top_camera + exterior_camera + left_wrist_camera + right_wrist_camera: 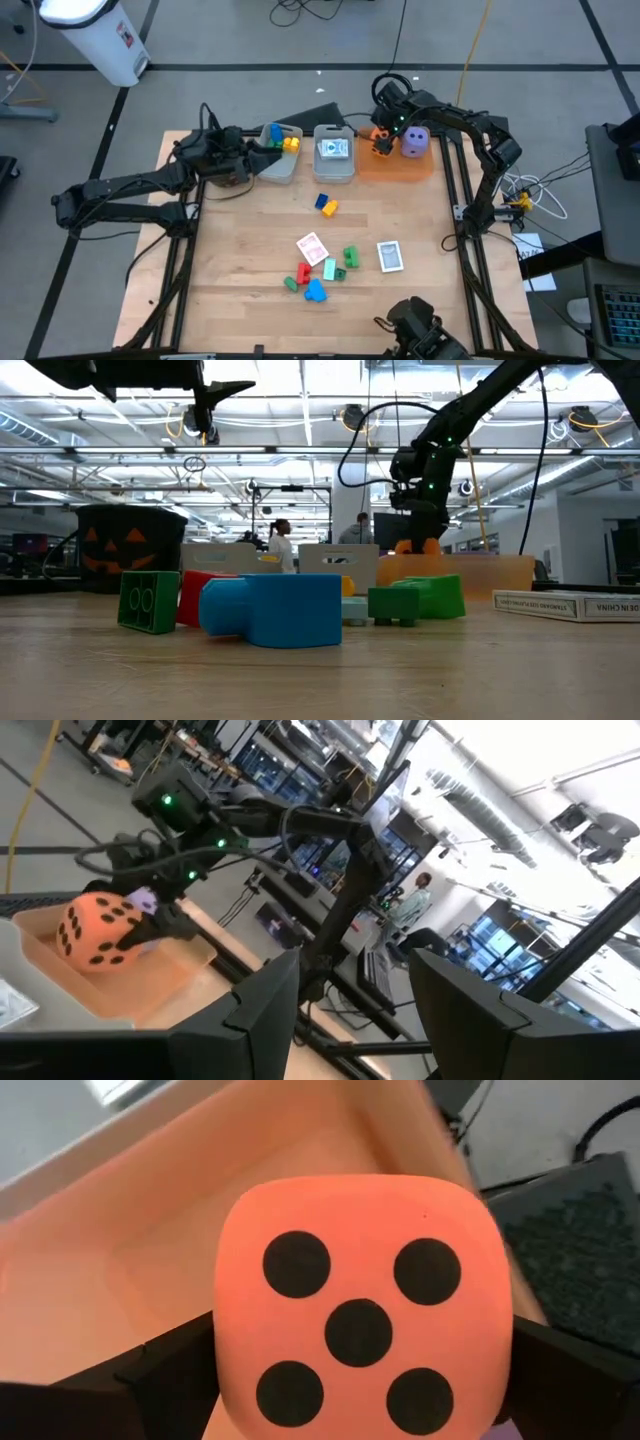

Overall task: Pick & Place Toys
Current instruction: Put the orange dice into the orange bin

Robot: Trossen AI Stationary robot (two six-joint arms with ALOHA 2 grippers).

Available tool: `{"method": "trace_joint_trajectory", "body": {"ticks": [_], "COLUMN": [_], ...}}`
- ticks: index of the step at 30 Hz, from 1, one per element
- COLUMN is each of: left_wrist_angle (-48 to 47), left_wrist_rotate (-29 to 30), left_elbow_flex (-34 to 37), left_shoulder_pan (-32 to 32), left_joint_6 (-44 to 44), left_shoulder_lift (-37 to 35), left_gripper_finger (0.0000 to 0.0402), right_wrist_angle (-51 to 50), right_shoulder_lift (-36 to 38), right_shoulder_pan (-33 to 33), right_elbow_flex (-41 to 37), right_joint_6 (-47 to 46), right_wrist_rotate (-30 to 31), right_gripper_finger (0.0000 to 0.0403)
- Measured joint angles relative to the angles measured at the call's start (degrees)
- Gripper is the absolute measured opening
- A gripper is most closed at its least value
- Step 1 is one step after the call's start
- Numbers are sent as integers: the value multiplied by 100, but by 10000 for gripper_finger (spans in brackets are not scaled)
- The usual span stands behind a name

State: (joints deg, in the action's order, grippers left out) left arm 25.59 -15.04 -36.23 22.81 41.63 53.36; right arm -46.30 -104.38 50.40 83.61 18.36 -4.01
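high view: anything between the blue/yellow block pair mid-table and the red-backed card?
Nothing. In the high view the stretch of table from the blue/yellow pair to the card is bare wood; the other blocks lie beyond the card.

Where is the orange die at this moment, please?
The orange die is between the right gripper's open fingers in the orange tray at the table's far right, just left of the purple die in the high view.

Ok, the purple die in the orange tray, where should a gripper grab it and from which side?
Probably from straight above, closing on two opposite flat faces. The purple die sits in the orange tray beside the right gripper, which is open around the orange die, so take the faces away from that side.
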Motion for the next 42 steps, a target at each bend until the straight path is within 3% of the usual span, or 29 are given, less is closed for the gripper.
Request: {"method": "trace_joint_trajectory", "body": {"ticks": [5,9,18,24,30,33,38,42], "left_wrist_angle": [-403,-1004,-1495,-2183,-2728,-2844,-2942,-2925], "left_wrist_rotate": [33,-228,-1295,-1725,-1618,-1453,-1016,-876], "left_elbow_flex": [-20,-346,-2381,-3973,-5389,-5915,-6401,-6698], "left_shoulder_pan": [50,308,885,1027,1027,1028,983,964], "left_joint_6": [-162,-540,-1817,-2239,-2411,-2561,-3284,-3357], "left_shoulder_lift": [139,702,3065,4684,5843,6234,6624,6869], "left_gripper_finger": [198,198,198,198,198,198,198,198], "right_wrist_angle": [-7,-14,-83,-65,-150,-95,-110,-108], "right_shoulder_lift": [0,0,206,448,466,466,466,466], "right_shoulder_pan": [-5,-3,28,45,199,311,446,441], "right_elbow_flex": [0,0,-4,-2,-2,-2,-2,-2], "right_joint_6": [38,139,598,887,854,680,522,588], "right_wrist_rotate": [-223,-342,-955,-970,-984,-1348,-1574,-1570], "right_gripper_finger": [393,393,393,393,393,393,393,393]}}
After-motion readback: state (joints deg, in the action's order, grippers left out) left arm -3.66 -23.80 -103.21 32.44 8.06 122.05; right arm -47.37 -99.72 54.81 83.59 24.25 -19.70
